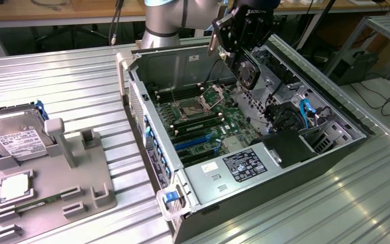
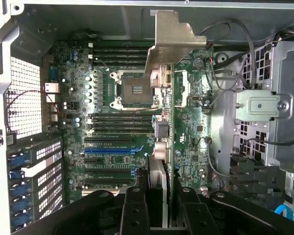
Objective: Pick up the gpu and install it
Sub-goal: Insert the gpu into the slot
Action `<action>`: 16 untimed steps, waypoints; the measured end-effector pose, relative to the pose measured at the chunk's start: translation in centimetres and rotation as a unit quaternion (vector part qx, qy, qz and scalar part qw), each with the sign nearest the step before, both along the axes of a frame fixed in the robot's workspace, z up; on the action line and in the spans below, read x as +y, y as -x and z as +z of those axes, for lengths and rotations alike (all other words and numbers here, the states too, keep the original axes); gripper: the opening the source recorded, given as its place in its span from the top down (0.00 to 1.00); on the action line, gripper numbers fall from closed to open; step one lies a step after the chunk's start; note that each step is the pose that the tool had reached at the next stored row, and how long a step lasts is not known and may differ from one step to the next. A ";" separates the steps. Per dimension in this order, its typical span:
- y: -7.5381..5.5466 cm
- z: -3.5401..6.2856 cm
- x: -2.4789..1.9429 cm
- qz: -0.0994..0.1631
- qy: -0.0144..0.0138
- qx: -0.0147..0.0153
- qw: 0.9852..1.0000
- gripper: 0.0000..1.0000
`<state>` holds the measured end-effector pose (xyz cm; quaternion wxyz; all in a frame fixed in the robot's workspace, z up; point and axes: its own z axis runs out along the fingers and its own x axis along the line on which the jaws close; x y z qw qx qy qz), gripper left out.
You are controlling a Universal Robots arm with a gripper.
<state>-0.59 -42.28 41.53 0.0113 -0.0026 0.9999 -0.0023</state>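
Leaning with the arm [image 1: 162,20] over the open computer case [image 1: 283,203]. Gripping the gpu [image 1: 248,71] firmly between the fingers [image 2: 134,210], card hanging just below them, above the motherboard [image 2: 112,147].

Lit brightly and evenly from above in the exterior view. Washes out to near white on the ribbed surface [image 1: 66,71] around ten o'clock, and again toward four o'clock. Glints off the hard drive [image 1: 8,134] at nine o'clock. Falls to soft shadow inside the computer case [image 1: 181,71], deepest around three o'clock. From the wrist, shines hard on the metal bracket [image 2: 174,41] of the card [image 2: 162,166], pale against the darker circuit board [image 2: 112,98]. Leaves the hand [image 2: 160,196] a near-black silhouette.
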 end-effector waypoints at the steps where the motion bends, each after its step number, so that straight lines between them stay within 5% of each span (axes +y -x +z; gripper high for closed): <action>1: 0.0 0.00 0.00 0.000 0.000 0.000 1.000 0.72; 8: 0.0 0.00 0.00 0.023 0.000 0.000 1.000 0.72; 16: 0.0 0.00 0.00 0.091 0.000 0.000 0.996 0.72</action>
